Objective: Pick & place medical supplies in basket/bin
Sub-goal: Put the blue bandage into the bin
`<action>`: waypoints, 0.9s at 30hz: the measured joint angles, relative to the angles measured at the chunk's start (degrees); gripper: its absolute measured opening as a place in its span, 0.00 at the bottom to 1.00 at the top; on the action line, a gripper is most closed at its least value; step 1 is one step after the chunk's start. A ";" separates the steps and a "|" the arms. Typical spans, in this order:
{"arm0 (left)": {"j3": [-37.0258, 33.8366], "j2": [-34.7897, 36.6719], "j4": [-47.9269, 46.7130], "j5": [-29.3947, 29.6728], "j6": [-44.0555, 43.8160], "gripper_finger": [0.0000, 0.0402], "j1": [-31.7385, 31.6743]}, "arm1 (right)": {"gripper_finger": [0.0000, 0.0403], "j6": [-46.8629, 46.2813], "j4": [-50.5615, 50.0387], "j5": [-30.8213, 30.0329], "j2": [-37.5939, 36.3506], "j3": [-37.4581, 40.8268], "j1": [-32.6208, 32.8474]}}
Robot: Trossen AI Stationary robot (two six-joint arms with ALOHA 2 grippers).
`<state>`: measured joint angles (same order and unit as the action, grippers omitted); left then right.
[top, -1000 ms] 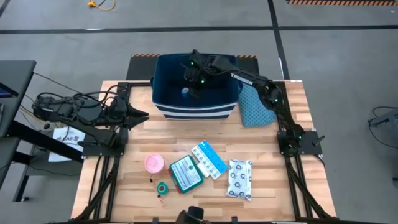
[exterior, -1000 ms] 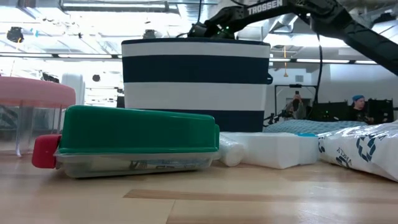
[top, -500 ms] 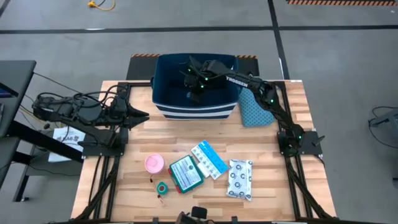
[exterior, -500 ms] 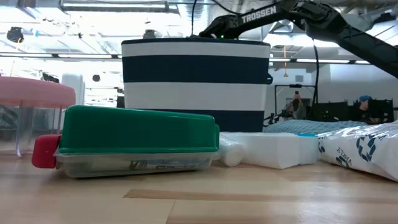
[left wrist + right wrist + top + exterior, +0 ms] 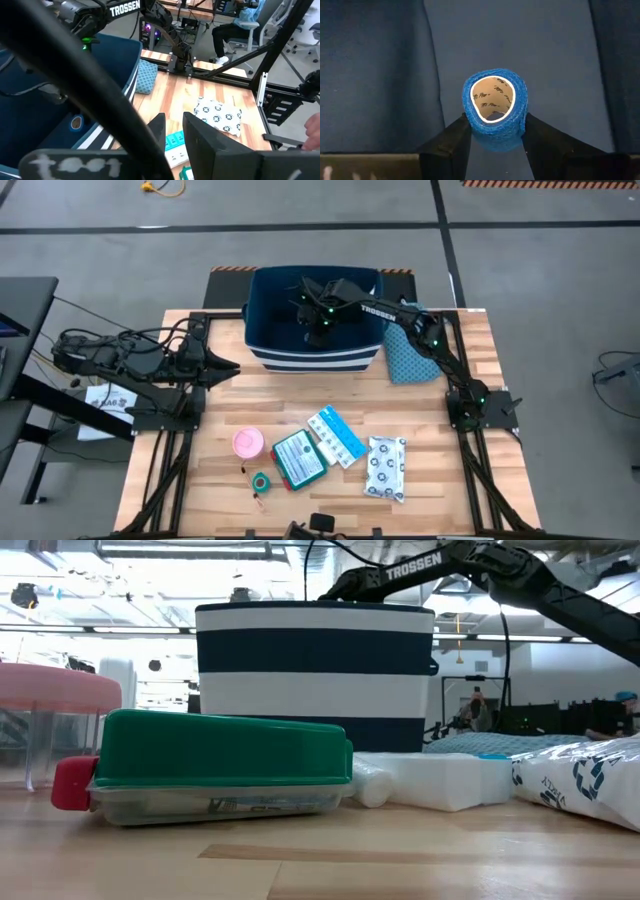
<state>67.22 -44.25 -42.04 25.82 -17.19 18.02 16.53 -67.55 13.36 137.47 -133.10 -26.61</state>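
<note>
Bin (image 5: 262,348): blue bandage roll (image 5: 494,106) inside, clamped in right jaws.

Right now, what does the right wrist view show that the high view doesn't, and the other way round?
Only the right wrist view shows a blue bandage roll clamped between the right gripper fingers. Only the high view shows the supplies left on the table: pink-lidded container, teal box, ring-patterned pouch. Both show the navy bin interior with that gripper inside it.

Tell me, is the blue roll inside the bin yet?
Inside, not let go: right gripper holds the blue roll between the bin's navy walls.
</note>
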 joint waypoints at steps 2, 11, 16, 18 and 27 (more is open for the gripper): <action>0.00 0.00 -0.01 0.00 0.00 0.14 0.00 | 0.38 0.00 -0.05 -0.02 0.00 0.00 0.00; 0.00 0.00 -0.02 0.00 0.02 0.14 0.00 | 0.38 0.00 -0.14 0.00 -0.02 0.00 -0.01; 0.00 0.00 -0.02 0.00 0.04 0.14 0.00 | 0.38 0.00 -0.13 -0.23 -0.02 0.00 -0.02; 0.00 0.00 -0.02 0.00 0.05 0.14 0.00 | 0.39 0.02 -0.11 -1.01 -0.02 0.00 -0.02; 0.00 0.00 -0.04 0.00 0.11 0.14 0.00 | 0.55 0.06 0.26 -1.66 -0.06 0.00 -0.02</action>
<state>67.22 -44.25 -42.09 25.82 -17.08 18.02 16.59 -67.29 11.70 137.41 -133.10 -26.63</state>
